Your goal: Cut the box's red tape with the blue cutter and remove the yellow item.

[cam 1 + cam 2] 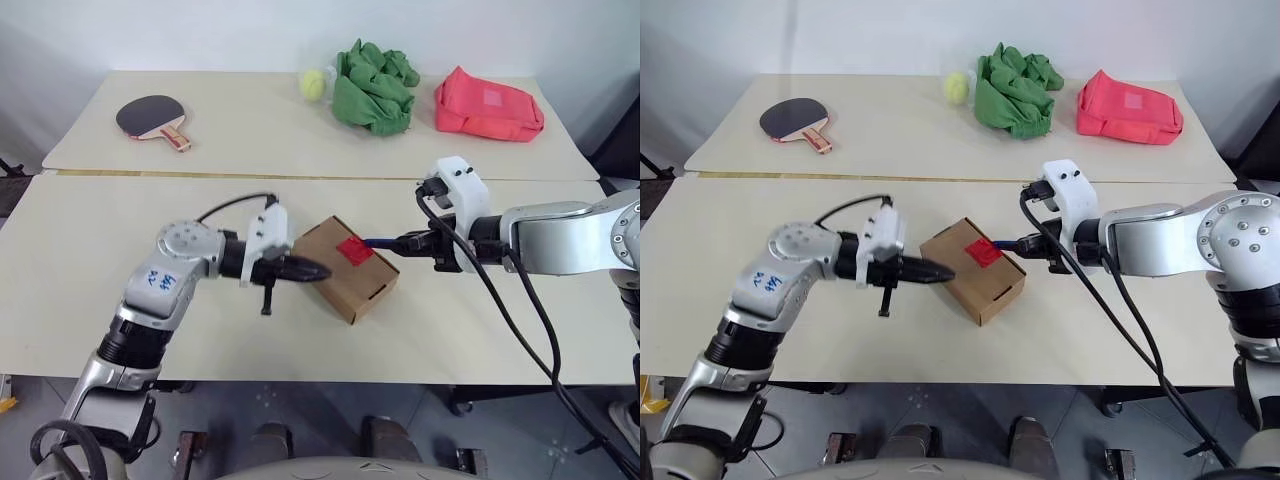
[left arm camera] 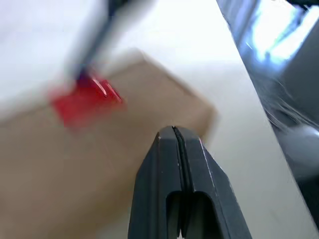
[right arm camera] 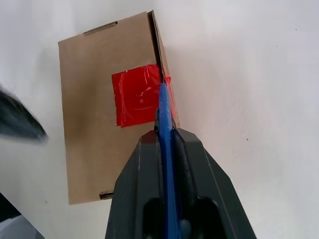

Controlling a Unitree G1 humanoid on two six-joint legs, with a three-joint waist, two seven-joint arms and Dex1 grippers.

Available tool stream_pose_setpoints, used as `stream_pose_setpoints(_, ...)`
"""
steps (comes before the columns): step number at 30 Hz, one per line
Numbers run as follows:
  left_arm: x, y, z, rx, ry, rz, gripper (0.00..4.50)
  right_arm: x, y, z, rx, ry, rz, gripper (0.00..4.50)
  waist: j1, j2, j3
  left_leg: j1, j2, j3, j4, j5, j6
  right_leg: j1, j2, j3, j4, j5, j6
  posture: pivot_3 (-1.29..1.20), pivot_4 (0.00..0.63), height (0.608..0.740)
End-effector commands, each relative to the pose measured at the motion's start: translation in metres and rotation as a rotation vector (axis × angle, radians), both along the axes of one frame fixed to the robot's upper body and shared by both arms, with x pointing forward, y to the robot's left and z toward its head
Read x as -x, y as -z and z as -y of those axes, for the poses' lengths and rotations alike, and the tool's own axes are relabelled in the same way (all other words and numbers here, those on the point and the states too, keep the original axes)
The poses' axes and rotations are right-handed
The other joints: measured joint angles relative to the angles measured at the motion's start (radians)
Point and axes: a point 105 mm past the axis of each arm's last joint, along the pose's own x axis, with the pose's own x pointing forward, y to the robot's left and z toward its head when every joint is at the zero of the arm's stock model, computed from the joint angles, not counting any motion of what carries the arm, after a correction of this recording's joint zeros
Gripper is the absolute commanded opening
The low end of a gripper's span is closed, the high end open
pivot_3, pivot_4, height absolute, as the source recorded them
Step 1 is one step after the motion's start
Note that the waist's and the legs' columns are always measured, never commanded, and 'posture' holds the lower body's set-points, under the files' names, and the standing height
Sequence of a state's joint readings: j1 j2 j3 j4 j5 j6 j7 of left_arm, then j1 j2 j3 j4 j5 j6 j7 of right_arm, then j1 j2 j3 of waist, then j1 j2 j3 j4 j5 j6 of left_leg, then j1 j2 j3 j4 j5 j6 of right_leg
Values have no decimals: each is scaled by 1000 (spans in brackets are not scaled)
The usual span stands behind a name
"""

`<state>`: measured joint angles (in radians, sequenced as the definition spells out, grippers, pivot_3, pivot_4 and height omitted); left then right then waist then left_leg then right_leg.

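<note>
The right gripper has its jaws pinching the blue cutter, which runs straight out ahead of them. Its tip sits on the red tape at the seam where the box top meets its side. The cut, I judge, runs along that seam. To the left of the box, the left gripper, jaws pressed together and empty, is above the surface.

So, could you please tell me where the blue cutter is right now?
The blue cutter is clamped in the right claw, its tip at the red tape on the box, which sits mid-table between the two claws.
</note>
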<state>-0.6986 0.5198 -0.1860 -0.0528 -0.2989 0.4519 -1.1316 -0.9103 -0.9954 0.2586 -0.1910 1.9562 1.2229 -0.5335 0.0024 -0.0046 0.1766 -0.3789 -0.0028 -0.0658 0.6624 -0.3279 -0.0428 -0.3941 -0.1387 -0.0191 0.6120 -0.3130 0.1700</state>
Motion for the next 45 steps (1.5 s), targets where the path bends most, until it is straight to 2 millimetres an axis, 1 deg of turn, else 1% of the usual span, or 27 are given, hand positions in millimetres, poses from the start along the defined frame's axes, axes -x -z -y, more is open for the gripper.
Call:
stream_pose_setpoints(1, -16, 18, 13, -69, -58, 54, 0, 5, 2, -3, 10, -26, -9, 63, -1, 0, 0, 0, 0, 0, 0, 0, 0, 0, 0, 0, 0, 0, 0, 0, 150, 740)
stream_pose_setpoints(3, -19, 26, 16, -91, -67, 49, 0, 4, 1, -3, 11, -24, -5, 63, -5, -1, 0, 0, 0, 0, 0, 0, 1, 0, 0, 0, -1, 0, 0, 0, 150, 740)
stream_pose_setpoints(6, -25, 44, 15, -162, -97, 49, 0, 3, -1, -4, 11, -19, 1, 63, -4, -1, 0, -1, 0, 0, 0, 0, 1, -2, 0, 0, 0, 0, 0, 0, 150, 740)
stream_pose_setpoints(12, -29, 63, 8, -207, -153, 10, 0, -3, -8, -9, -17, -8, 20, 63, -3, -1, 0, -1, 0, 0, 1, 0, 1, 0, 0, 0, 0, 1, 1, 0, 150, 740)
stream_pose_setpoints(19, -25, 69, 11, -189, -157, -29, 0, -11, -15, -19, -42, 1, 26, 63, -3, 0, 0, 1, 0, 0, 2, 0, 0, 0, 0, 1, 0, 1, 0, 0, 150, 740)
stream_pose_setpoints(25, -25, 76, 10, -198, -176, -46, 0, -12, -17, -23, -47, -24, 15, 63, -3, 0, 0, 1, 0, 0, 2, 0, 0, 0, 0, 1, 1, 1, 0, 0, 150, 740)
stream_pose_setpoints(29, -27, 81, 10, -208, -193, -56, 0, -9, -17, -18, -20, -50, -3, 63, -3, 0, 0, 1, 0, 0, 2, 0, 0, 1, 0, 1, 1, 1, 0, 0, 150, 740)
stream_pose_setpoints(33, -29, 85, 10, -216, -211, -70, 0, -1, -13, -13, -3, -101, -35, 63, 1, 0, 0, 1, 0, 0, 2, 0, 0, 1, 0, 1, 0, 1, 0, 0, 150, 740)
stream_pose_setpoints(38, -28, 89, 10, -222, -222, -92, 0, 7, -8, 1, 27, -105, -60, 63, 6, 0, 0, 1, 0, 0, 2, 0, 1, 2, 0, 1, 0, 1, 0, 0, 150, 740)
stream_pose_setpoints(45, -24, 98, 12, -244, -217, -119, 0, 14, -8, 8, 37, -136, -86, 63, 15, 0, 0, 3, 0, 0, 2, 0, 1, 2, 0, 1, -2, 1, 0, 0, 150, 740)
